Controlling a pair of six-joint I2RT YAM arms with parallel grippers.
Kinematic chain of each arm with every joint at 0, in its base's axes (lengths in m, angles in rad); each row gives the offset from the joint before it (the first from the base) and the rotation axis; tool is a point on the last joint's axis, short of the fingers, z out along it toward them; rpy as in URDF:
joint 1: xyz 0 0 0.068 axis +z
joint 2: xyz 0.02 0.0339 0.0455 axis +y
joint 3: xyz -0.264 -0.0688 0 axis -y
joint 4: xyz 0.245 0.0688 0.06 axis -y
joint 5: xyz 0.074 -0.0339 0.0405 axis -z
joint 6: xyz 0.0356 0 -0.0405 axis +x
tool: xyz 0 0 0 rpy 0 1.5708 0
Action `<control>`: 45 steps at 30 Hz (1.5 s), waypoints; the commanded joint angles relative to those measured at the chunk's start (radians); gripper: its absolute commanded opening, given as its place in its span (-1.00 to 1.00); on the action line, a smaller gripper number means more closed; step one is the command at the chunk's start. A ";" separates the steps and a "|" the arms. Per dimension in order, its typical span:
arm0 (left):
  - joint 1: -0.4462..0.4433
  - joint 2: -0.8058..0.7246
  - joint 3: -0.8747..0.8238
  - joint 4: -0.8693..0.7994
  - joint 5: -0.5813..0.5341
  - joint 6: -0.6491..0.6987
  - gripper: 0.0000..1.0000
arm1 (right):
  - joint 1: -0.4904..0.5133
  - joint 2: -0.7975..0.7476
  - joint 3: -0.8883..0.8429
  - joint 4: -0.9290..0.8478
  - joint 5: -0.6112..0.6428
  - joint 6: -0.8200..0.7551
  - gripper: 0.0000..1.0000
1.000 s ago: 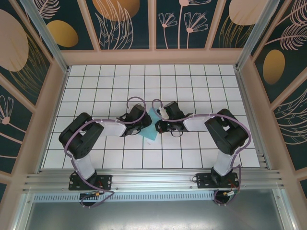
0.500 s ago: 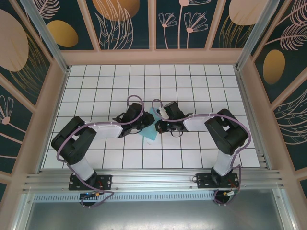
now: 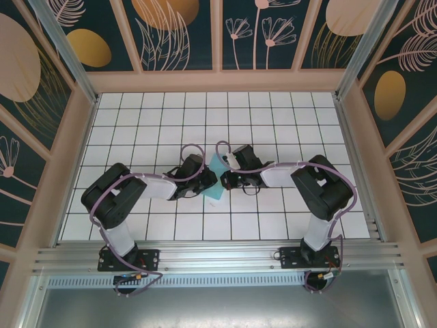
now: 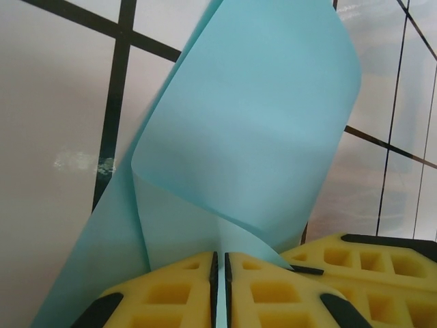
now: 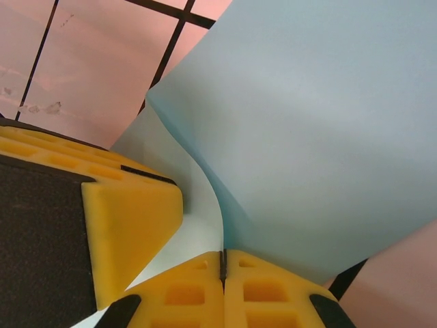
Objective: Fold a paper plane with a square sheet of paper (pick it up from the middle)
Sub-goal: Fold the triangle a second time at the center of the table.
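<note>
Sheet of paper [image 3: 214,190]: seen from above, lies near the middle of the tabletop [image 3: 136,116], a little toward the near edge, on the tiles between two grippers. Left gripper [image 3: 207,183] on its left side, right gripper [image 3: 223,179] on its right, tips close together over the blue. Too small from up here to read the jaws.

From the left wrist: left gripper [image 4: 220,273] closed on the sheet [image 4: 259,137], yellow pads [image 4: 171,297] pressed to a thin slit with a blue edge running into it. Paper rising from the pinch in a loose curl, rounded, no sharp crease in sight. Dark grid lines of the tabletop behind. One more yellow pad [image 4: 369,263] just beside on the right, probably the other gripper's.

From the right wrist: right gripper [image 5: 222,266] likewise clamped on the sheet [image 5: 328,137], pads meeting on a line, paper bending up and over from the grip. Another yellow block [image 5: 130,219] close at the left, touching or almost touching the paper; cannot tell which.

Judged step: early, with the sheet pinched at its middle and gathered toward a first fold, nothing pressed flat yet. Next move probably calls for bringing the halves edge to edge and pressing a clean crease. Thin paper, so no pulling apart and no slipping at either pinch.
</note>
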 commanded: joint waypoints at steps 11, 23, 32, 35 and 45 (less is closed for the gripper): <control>-0.006 0.001 -0.112 0.010 -0.042 -0.008 -0.68 | -0.003 -0.161 -0.006 -0.164 0.064 0.066 -0.45; -0.005 0.015 -0.111 0.035 -0.037 -0.016 -0.68 | 0.080 -0.179 -0.093 0.013 -0.206 0.218 -0.87; -0.005 0.015 -0.114 0.034 -0.039 -0.019 -0.68 | 0.106 -0.104 -0.070 0.052 -0.218 0.238 -0.92; -0.005 0.014 -0.115 0.036 -0.037 -0.019 -0.68 | 0.104 -0.071 -0.049 0.038 -0.202 0.237 -0.92; -0.006 0.015 -0.121 0.038 -0.037 -0.017 -0.68 | 0.083 -0.042 -0.059 0.009 -0.167 0.244 -0.93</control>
